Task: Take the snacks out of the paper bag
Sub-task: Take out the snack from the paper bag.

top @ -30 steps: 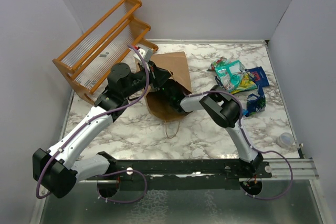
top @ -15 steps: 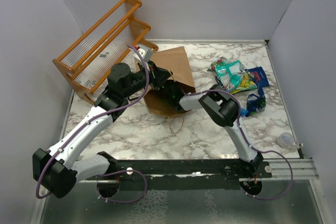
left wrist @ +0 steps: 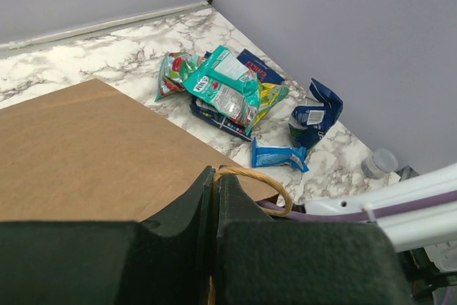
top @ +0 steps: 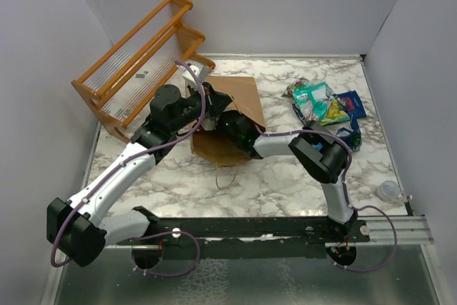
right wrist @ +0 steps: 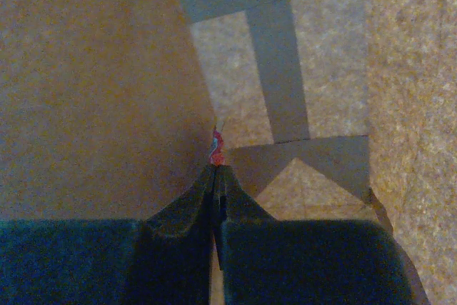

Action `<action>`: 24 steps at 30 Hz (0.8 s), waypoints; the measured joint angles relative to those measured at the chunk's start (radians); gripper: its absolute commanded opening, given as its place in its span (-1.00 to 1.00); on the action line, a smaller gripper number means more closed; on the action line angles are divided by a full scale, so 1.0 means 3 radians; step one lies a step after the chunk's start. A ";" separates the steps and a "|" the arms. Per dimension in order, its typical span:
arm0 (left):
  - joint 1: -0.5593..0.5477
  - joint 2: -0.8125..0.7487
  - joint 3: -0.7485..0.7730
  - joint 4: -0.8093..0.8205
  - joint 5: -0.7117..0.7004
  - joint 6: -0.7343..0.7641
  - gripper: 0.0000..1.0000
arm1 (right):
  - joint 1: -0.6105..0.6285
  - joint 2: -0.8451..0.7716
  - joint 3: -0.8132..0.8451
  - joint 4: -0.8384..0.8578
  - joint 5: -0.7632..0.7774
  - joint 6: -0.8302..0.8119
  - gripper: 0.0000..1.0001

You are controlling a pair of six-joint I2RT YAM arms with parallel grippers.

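Step in hand, as I judge it: pulling a snack out of the bag. Your left gripper (left wrist: 214,189) is clamped tight on the thin twisted paper loop handle of the plain brown kraft paper bag (top: 243,96), propping the mouth up. The bag lies on its side left of centre on the white marbled tabletop (top: 285,176), mouth roughly toward 6 o'clock and base toward 12 in the top view. Your right gripper (right wrist: 216,171) is deep inside the bag near the folded base, its fingers pressed together on a thin sliver of a red-pink glossy packet (right wrist: 216,146). Only that corner shows, so I can't tell how much of it you hold. Already out: a pile of teal-green, yellow and dark blue crinkly packets (top: 318,101) at 2 o'clock, with a dark blue packet (top: 348,139) just below it. The orange wooden rack (top: 136,62) sits at 10 o'clock and a small clear round cup (top: 389,191) at 4 o'clock, both well apart from the work. Next, draw the right arm straight back toward the mouth with the pinch firm, since the bite looks thin and may slip. Keep the left clamp on so the bag doesn't drag along, then carry the packet to the pile. I can't tell whether more packets remain inside.
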 measured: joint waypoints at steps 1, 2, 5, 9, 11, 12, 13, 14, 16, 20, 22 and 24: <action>0.0000 0.0006 0.0000 -0.0001 -0.0006 0.0000 -1.00 | 0.0027 -0.0078 -0.0056 -0.0034 -0.0029 0.0062 -0.97; 0.0001 0.0017 0.0000 -0.0004 -0.0010 0.0000 -1.00 | 0.0042 -0.0125 -0.0093 -0.0057 -0.0050 0.0100 -0.97; 0.0001 0.0043 0.0000 -0.0020 -0.0013 0.0000 -1.00 | 0.0113 -0.0270 -0.0243 -0.0109 -0.0116 0.0221 -0.97; 0.0017 0.0064 0.0000 -0.0056 -0.0034 0.0000 -1.00 | 0.0193 -0.0506 -0.0546 -0.0148 -0.0221 0.0366 -0.97; 0.0017 0.0064 0.0000 -0.0066 -0.0051 0.0000 -1.00 | 0.0230 -0.0636 -0.0692 -0.0167 -0.0287 0.0429 -0.97; 0.0017 0.0064 0.0000 -0.0066 -0.0058 0.0000 -1.00 | 0.0249 -0.0732 -0.0791 -0.0174 -0.0340 0.0482 -0.97; 0.0019 0.0064 0.0000 -0.0069 -0.0065 0.0000 -1.00 | 0.0254 -0.0807 -0.0857 -0.0184 -0.0374 0.0515 -0.97; 0.0020 0.0064 0.0000 -0.0074 -0.0074 0.0000 -1.00 | 0.0266 -0.0876 -0.0916 -0.0191 -0.0430 0.0580 -0.97; 0.0023 0.0064 0.0000 -0.0090 -0.0095 0.0000 -1.00 | 0.0285 -0.1034 -0.1047 -0.0182 -0.0451 0.0622 -0.97; 0.0032 0.0060 0.0000 -0.0113 -0.0128 0.0013 -1.00 | 0.0287 -0.1115 -0.1214 -0.0113 -0.0415 0.0662 -0.97; 0.0036 0.0050 0.0000 -0.0113 -0.0145 0.0024 -1.00 | 0.0287 -0.1115 -0.1287 -0.0113 -0.0376 0.0664 -0.97; 0.0037 0.0038 0.0000 -0.0113 -0.0161 0.0041 -1.00 | 0.0287 -0.1115 -0.1331 -0.0117 -0.0364 0.0664 -0.97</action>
